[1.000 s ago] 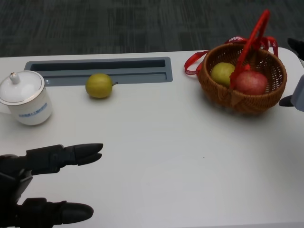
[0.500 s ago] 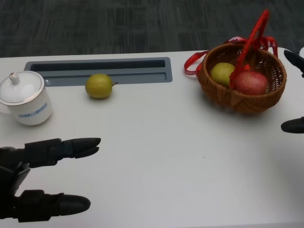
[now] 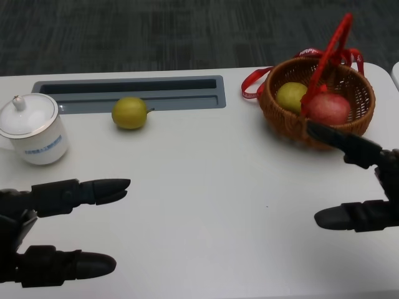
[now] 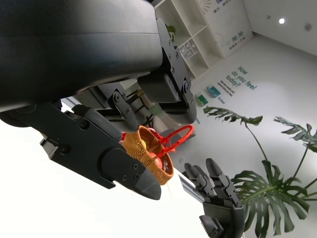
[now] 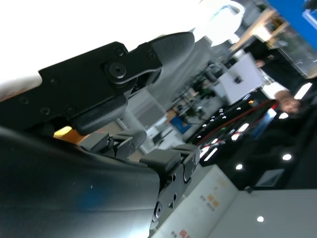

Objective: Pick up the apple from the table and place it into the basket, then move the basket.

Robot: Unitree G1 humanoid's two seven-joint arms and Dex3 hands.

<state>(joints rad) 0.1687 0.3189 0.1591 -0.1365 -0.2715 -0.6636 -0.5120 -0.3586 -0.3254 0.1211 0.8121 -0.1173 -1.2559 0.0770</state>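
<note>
A yellow-green apple (image 3: 129, 113) lies on the white table (image 3: 206, 187), left of centre, just in front of a grey slot. At the far right stands a wicker basket (image 3: 317, 93) with a red handle; a red fruit (image 3: 327, 107) and a green fruit (image 3: 291, 95) lie in it. My left hand (image 3: 19, 227) hovers at the lower left, fingers apart and holding nothing, well short of the apple. My right hand (image 3: 388, 187) is at the lower right, just in front of the basket, fingers spread and empty. The left wrist view shows the basket (image 4: 148, 153) and my right hand (image 4: 218, 198) beyond it.
A white lidded cup (image 3: 32, 128) stands at the left edge, near my left hand. The grey recessed slot (image 3: 131, 93) runs along the back of the table. A red ribbon (image 3: 252, 81) trails from the basket onto the table.
My right hand has come in from the right edge, down and left, to the space in front of the basket. The left hand has hardly moved. Apple and basket are where they were.
</note>
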